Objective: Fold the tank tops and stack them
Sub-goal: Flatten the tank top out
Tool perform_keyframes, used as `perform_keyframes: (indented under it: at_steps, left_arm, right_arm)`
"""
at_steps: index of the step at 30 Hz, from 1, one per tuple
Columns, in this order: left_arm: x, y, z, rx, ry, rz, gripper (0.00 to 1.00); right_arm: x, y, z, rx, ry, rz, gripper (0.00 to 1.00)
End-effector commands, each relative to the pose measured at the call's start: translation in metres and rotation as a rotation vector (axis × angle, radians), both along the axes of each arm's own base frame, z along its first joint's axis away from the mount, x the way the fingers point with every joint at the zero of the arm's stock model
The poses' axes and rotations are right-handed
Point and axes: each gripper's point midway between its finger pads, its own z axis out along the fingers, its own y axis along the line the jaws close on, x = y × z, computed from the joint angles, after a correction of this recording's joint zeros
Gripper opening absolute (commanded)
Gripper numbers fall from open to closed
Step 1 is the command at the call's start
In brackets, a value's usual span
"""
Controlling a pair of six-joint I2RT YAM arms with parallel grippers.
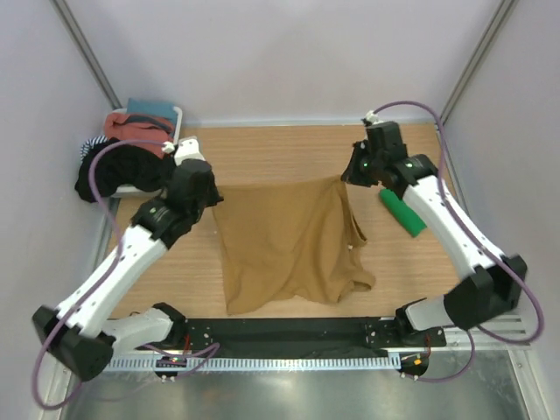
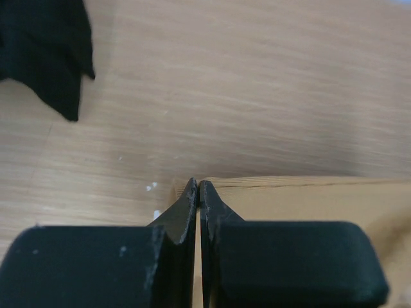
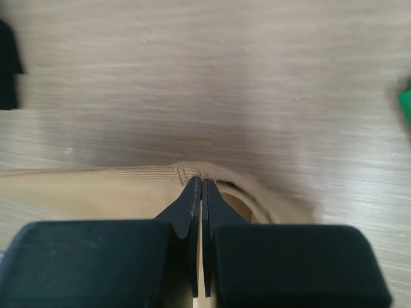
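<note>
Small pale tag (image 1: pixel 353 248) at the neckline of the tan top (image 1: pixel 284 245); too small to read.

Tan top: soft matte knit, camel brown, held up by its far edge over mid-table. Roughly rectangular, rippled with shallow folds. Scooped neck and narrow straps along its right side. Fine ribbing on the edge in the right wrist view (image 3: pixel 96 186); a smooth, straight edge in the left wrist view (image 2: pixel 302 205).

Left claw (image 1: pixel 213 194): closed tight, pinching the far-left corner of the tan top. Black, wedge-shaped fingertips pressed together at the cloth's edge in its own view (image 2: pixel 198 186).

Right claw (image 1: pixel 346 179): likewise closed tight, nipping the far-right corner of the tan top. Tips meeting right on the ribbed band (image 3: pixel 201 183). Far edge of the cloth drawn nearly straight between the two claws.

Green top (image 1: pixel 402 213): bright green, bunched into a short narrow lump. Resting on bare wood right of the tan top, near it but apart, beside the right arm. Only a green sliver at the right border of the right wrist view (image 3: pixel 406 106).

Table (image 1: pixel 280 153): pale wood grain, smooth.

Far-left corner: white bin (image 1: pixel 178 118) with coral cloth (image 1: pixel 131 129) and teal cloth (image 1: pixel 153 108) heaped inside. Black cloth (image 1: pixel 118 175) slumped over its near side, limp and ragged-edged, also seen in the left wrist view (image 2: pixel 51 51).
</note>
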Motion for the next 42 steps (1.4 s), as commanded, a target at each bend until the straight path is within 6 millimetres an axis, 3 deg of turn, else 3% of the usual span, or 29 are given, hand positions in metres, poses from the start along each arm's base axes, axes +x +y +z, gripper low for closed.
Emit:
perform_keyframes:
  at_steps: [1, 2, 5, 6, 7, 8, 9, 10, 11, 12, 13, 14, 17, 18, 19, 20, 22, 23, 24, 25, 26, 27, 28, 29, 31, 32, 35, 39, 42]
  left_arm:
    - [0.042, 0.017, -0.038, -0.042, 0.058, 0.131, 0.0]
    - [0.051, 0.022, -0.043, -0.04, 0.059, 0.159, 0.0]
    - [0.083, 0.034, -0.055, -0.005, 0.078, 0.229, 0.0]
    - [0.093, 0.034, -0.059, 0.003, 0.084, 0.234, 0.0]
    - [0.109, 0.037, -0.047, 0.001, 0.058, 0.244, 0.0]
    - [0.127, 0.036, -0.065, 0.024, 0.091, 0.255, 0.0]
    - [0.147, 0.038, -0.05, 0.005, 0.056, 0.27, 0.0]
    - [0.166, 0.036, -0.076, 0.036, 0.11, 0.261, 0.04]
    - [0.177, 0.039, -0.08, 0.045, 0.128, 0.274, 0.15]
    - [0.195, 0.038, -0.056, 0.034, 0.089, 0.287, 0.41]
    - [0.201, 0.039, -0.059, 0.051, 0.108, 0.311, 0.79]
    - [0.195, 0.044, -0.063, 0.085, 0.158, 0.34, 0.88]
    - [0.191, 0.044, -0.042, 0.1, 0.11, 0.337, 0.96]
    - [0.177, 0.045, -0.032, 0.088, 0.089, 0.321, 0.97]
    - [0.172, 0.04, -0.027, 0.056, 0.075, 0.294, 0.97]
    - [0.163, 0.039, -0.023, 0.039, 0.07, 0.276, 0.97]
    - [0.136, 0.029, -0.018, -0.003, 0.069, 0.214, 0.95]
    - [0.127, 0.024, -0.019, -0.031, 0.072, 0.197, 0.93]
    - [0.111, 0.018, -0.038, -0.033, 0.114, 0.173, 0.93]
    - [0.097, 0.011, -0.027, -0.085, 0.088, 0.136, 0.92]
    - [0.087, 0.003, -0.032, -0.111, 0.096, 0.108, 0.92]
    - [0.072, 0.003, -0.054, -0.107, 0.137, 0.097, 0.91]
    - [0.06, 0.0, -0.052, -0.137, 0.134, 0.07, 0.91]
    - [0.045, 0.001, -0.075, -0.134, 0.181, 0.056, 0.91]
    - [0.028, 0.002, -0.078, -0.158, 0.176, 0.033, 0.89]
    - [0.016, 0.0, -0.095, -0.165, 0.219, 0.009, 0.88]
    - [-0.002, -0.001, -0.11, -0.198, 0.246, -0.009, 0.88]
    - [0.0, -0.003, -0.131, -0.212, 0.262, 0.003, 0.9]
    - [0.014, -0.009, -0.147, -0.229, 0.29, 0.0, 0.84]
  right_arm:
    - [0.031, -0.001, -0.01, -0.002, -0.032, -0.065, 0.01]
    - [0.041, 0.001, -0.026, -0.016, 0.002, -0.071, 0.01]
    - [0.071, 0.004, -0.027, -0.009, -0.015, -0.082, 0.01]
    - [0.092, 0.009, -0.031, -0.011, -0.007, -0.087, 0.01]
    - [0.105, 0.006, -0.031, -0.014, -0.008, -0.1, 0.01]
    - [0.119, 0.006, -0.035, -0.014, 0.0, -0.11, 0.01]
    - [0.148, 0.009, -0.033, -0.005, -0.011, -0.12, 0.01]
    - [0.165, 0.007, -0.038, -0.002, -0.007, -0.14, 0.03]
    - [0.189, 0.006, -0.009, 0.017, -0.078, -0.173, 0.16]
    - [0.197, -0.002, -0.016, -0.002, -0.049, -0.212, 0.48]
    - [0.209, -0.005, -0.044, -0.031, 0.002, -0.239, 0.56]
    - [0.213, -0.011, -0.041, -0.032, 0.003, -0.256, 0.62]
    - [0.199, -0.018, -0.015, -0.035, -0.043, -0.255, 0.68]
    - [0.181, -0.021, -0.047, -0.055, 0.017, -0.243, 0.68]
    - [0.174, -0.021, -0.011, -0.014, -0.085, -0.234, 0.68]
    - [0.156, -0.022, -0.04, -0.022, -0.025, -0.224, 0.67]
    - [0.136, -0.024, -0.026, 0.008, -0.063, -0.214, 0.59]
    - [0.12, -0.026, -0.05, -0.004, -0.007, -0.204, 0.57]
    - [0.111, -0.027, -0.052, -0.002, -0.003, -0.204, 0.54]
    - [0.103, -0.029, -0.059, -0.006, 0.013, -0.205, 0.52]
    - [0.086, -0.032, -0.069, -0.012, 0.04, -0.203, 0.5]
    - [0.079, -0.035, -0.074, -0.018, 0.05, -0.208, 0.5]
    - [0.071, -0.036, -0.079, -0.016, 0.063, -0.209, 0.49]
    - [0.056, -0.039, -0.088, -0.018, 0.082, -0.205, 0.47]
    - [0.044, -0.04, -0.094, -0.01, 0.085, -0.202, 0.47]
    - [0.034, -0.042, -0.106, -0.019, 0.109, -0.201, 0.47]
    - [0.018, -0.052, -0.119, -0.057, 0.141, -0.22, 0.52]
    - [0.011, -0.063, -0.145, -0.095, 0.182, -0.274, 0.57]
    - [0.015, -0.062, -0.161, -0.081, 0.201, -0.303, 0.49]
